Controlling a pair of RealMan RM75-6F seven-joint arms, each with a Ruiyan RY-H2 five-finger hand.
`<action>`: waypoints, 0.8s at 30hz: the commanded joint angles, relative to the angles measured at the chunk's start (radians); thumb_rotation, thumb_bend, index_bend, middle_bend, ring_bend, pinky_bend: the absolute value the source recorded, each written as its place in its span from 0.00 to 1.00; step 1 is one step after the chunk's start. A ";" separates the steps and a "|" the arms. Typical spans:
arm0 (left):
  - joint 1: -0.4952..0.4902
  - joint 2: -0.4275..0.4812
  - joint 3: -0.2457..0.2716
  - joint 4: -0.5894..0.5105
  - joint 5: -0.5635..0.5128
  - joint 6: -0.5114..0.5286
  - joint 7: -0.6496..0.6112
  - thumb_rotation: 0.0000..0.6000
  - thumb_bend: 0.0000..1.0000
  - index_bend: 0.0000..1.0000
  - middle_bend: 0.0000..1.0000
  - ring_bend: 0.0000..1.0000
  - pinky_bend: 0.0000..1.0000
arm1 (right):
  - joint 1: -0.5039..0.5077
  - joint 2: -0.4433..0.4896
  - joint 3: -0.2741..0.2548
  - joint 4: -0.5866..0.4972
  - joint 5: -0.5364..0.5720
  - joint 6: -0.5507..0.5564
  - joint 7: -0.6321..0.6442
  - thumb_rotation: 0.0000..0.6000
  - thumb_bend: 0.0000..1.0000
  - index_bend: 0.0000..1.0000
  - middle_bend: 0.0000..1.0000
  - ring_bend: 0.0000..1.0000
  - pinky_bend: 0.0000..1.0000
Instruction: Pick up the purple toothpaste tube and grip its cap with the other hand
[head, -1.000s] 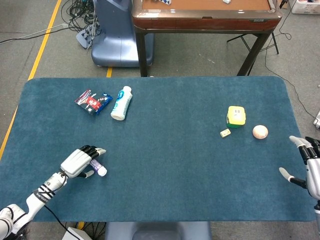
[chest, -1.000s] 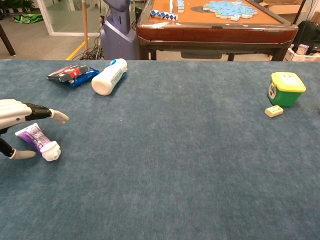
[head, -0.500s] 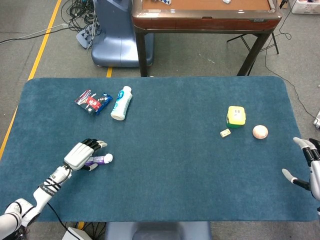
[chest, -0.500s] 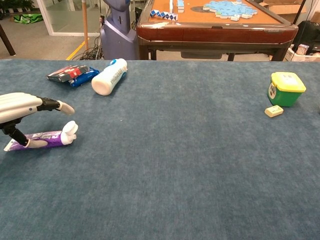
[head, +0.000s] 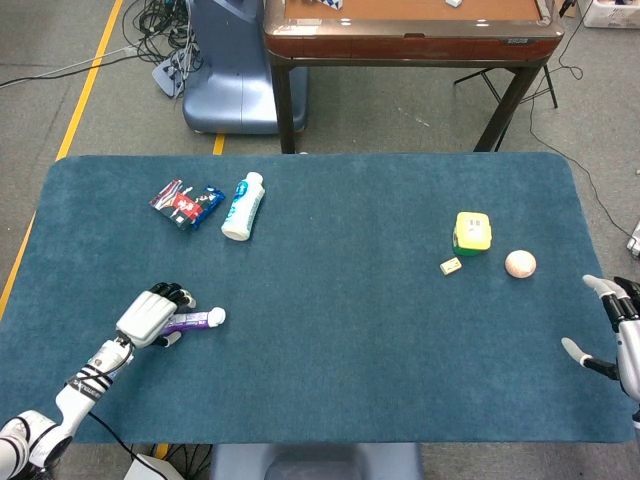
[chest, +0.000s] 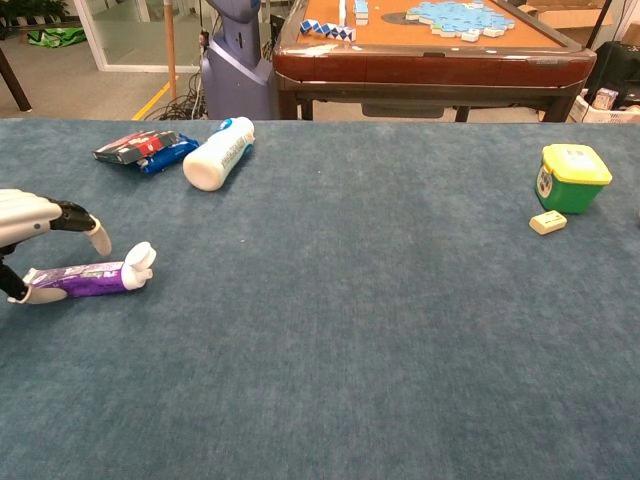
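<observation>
The purple toothpaste tube (head: 190, 321) (chest: 80, 277) lies flat on the blue table near the front left. Its white cap (head: 215, 316) (chest: 140, 265) points right. My left hand (head: 150, 315) (chest: 30, 222) arches over the tube's tail end, with the fingers (chest: 98, 238) curled down just above the tube and apart from it. The thumb (chest: 25, 294) lies on the cloth beside the crimped tail. My right hand (head: 620, 335) hovers at the table's right edge with fingers spread and nothing in it; the chest view does not show it.
A white bottle (head: 242, 206) (chest: 218, 152) and red-blue packets (head: 185, 203) (chest: 145, 150) lie at the back left. On the right are a yellow-green box (head: 472, 233) (chest: 572, 177), a small beige block (head: 450, 265) and a pale ball (head: 520, 263).
The tube has swung round so its cap points right. My left hand has drawn back a little toward the tail and its fingers have curled lower. The right hand barely moved.
</observation>
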 joint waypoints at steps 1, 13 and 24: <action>0.005 0.012 -0.012 -0.036 -0.027 -0.015 0.030 1.00 0.22 0.32 0.28 0.17 0.17 | -0.003 0.001 -0.001 0.001 -0.002 0.004 0.003 1.00 0.02 0.19 0.25 0.16 0.16; -0.014 0.013 -0.026 -0.089 -0.072 -0.080 0.088 1.00 0.22 0.33 0.28 0.17 0.18 | -0.018 0.002 -0.006 0.007 -0.006 0.019 0.018 1.00 0.02 0.19 0.25 0.15 0.16; -0.006 0.046 -0.020 -0.148 -0.084 -0.082 0.124 1.00 0.22 0.35 0.28 0.17 0.18 | -0.019 -0.002 -0.005 0.016 -0.007 0.018 0.025 1.00 0.02 0.19 0.25 0.15 0.16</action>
